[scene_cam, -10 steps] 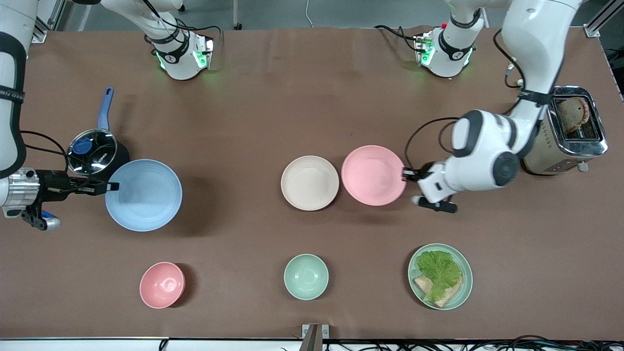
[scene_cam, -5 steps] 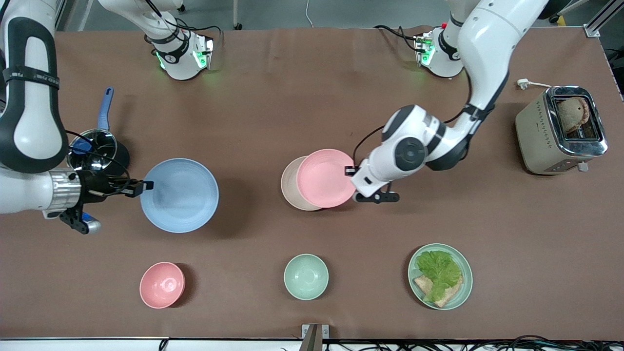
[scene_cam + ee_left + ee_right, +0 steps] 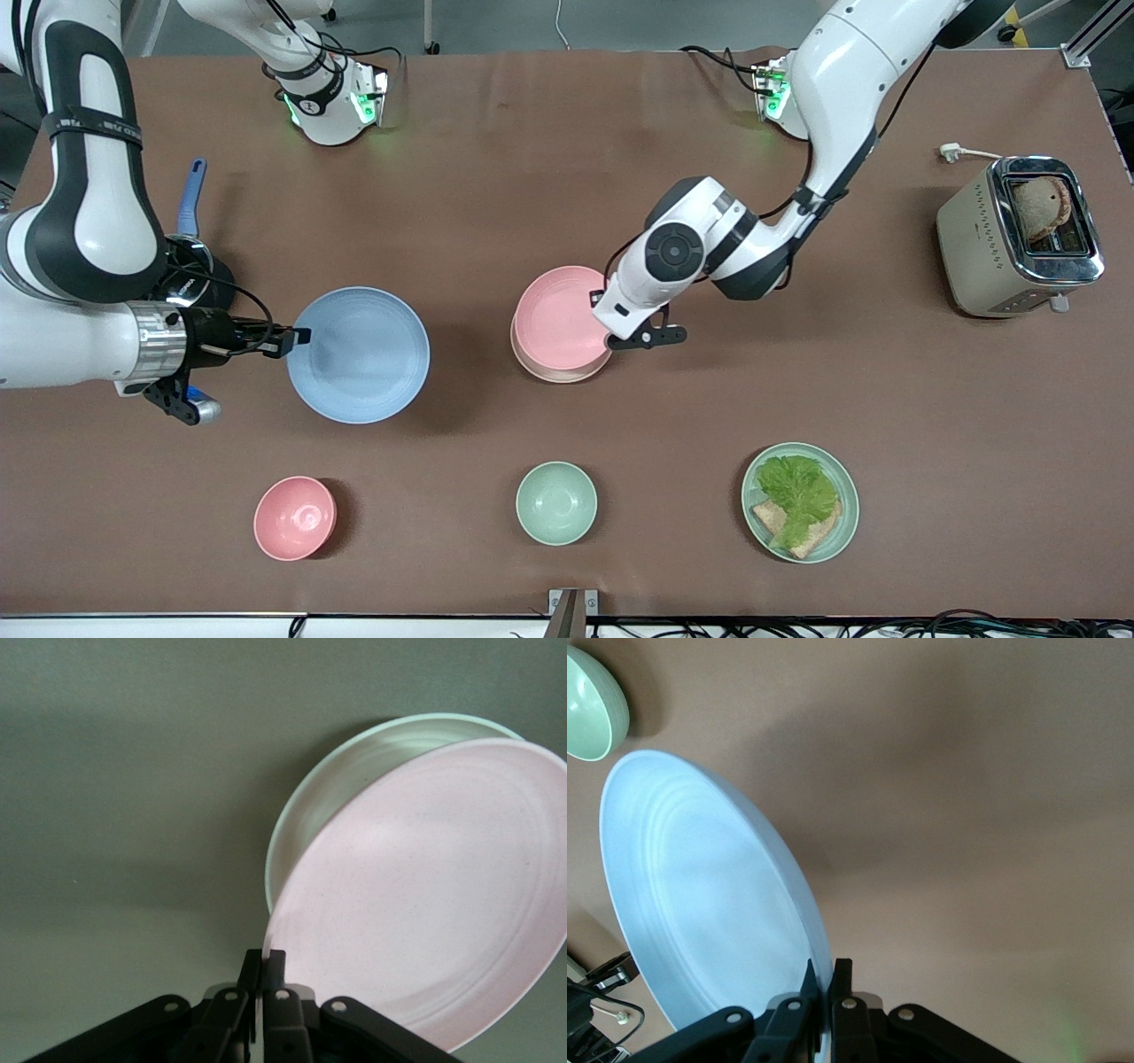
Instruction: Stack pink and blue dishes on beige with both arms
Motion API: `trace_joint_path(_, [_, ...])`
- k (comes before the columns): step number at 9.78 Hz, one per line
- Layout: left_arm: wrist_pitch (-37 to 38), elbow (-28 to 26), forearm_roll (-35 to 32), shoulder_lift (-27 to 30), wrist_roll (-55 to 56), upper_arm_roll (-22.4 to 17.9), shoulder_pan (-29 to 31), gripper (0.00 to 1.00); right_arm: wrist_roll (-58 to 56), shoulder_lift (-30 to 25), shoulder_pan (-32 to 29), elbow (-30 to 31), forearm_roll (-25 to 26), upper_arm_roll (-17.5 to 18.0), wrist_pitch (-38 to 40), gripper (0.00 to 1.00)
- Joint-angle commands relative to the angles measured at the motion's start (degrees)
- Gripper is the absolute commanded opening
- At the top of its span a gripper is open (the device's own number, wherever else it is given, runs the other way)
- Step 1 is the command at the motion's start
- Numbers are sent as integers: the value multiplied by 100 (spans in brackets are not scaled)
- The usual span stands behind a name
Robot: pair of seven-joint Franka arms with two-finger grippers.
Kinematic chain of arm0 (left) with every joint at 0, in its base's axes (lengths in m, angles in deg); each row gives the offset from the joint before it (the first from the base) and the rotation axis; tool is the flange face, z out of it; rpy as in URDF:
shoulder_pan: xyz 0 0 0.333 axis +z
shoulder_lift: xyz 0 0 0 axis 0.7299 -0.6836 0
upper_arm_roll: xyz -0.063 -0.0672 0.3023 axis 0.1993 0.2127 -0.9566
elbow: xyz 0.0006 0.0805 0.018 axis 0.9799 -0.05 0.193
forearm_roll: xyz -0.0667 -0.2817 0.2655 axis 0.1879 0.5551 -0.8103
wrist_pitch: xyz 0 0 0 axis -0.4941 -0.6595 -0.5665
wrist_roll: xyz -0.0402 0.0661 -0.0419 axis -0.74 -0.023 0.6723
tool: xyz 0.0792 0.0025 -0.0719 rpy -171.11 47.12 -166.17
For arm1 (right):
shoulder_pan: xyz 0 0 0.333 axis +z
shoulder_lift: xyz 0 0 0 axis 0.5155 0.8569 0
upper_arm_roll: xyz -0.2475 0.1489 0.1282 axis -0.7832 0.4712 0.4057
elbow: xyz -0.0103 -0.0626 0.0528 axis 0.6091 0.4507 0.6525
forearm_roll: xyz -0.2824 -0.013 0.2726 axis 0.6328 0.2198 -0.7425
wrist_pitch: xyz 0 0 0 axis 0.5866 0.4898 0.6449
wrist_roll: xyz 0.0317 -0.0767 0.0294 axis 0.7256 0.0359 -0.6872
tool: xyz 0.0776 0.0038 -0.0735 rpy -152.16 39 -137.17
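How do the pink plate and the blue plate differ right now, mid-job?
The pink plate sits over the beige plate, almost covering it; the blue plate is over bare table, toward the right arm's end. The left tool grips the pink plate's rim; the right tool grips the blue one's. Both are shallow, round, and look the same size.

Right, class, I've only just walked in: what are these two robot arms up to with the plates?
The left gripper is shut on the rim of the shallow round pale pink plate, holding it right over the matching cream-beige plate at mid-table, whose edge just shows beneath. The right gripper is shut on the rim of the shallow round light blue plate and holds it above the table toward the right arm's end. Neither plate has been released.
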Motion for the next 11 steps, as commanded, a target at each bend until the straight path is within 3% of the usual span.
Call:
trace_joint_path(1, [-41,238,-543,-493,478,-40,-110,3,118,-154,-13,142,119,82,-62,1])
trace_joint_path(2, [-146,247,-597,-555,593,-40,-119,11,127,-154,-13,142,119,82,-80,1])
trace_joint_path(3, [-408,247,-606,-555,759,-40,-110,49,127,-154,-13,150,119,117,-88,1])
trace_joint_path(4, [-480,247,-772,-494,761,-57,-101,99,144,-154,-5,151,119,126,-80,1])
trace_joint_path(6, [-419,63,-1054,65,700,-75,91,100,424,-276,13,412,110,537,-201,1])
trace_joint_path(8, [-410,-488,-959,978,-470,-539,223,100,566,-348,22,860,110,1047,-622,1])
trace_joint_path(9, [-402,-796,-662,1400,-1157,-715,398,100,662,-348,22,1071,102,1345,-938,2])
trace_joint_path(11, [-375,-1315,180,2323,-2913,-1522,391,100,663,-356,205,1764,102,1768,-1841,2])
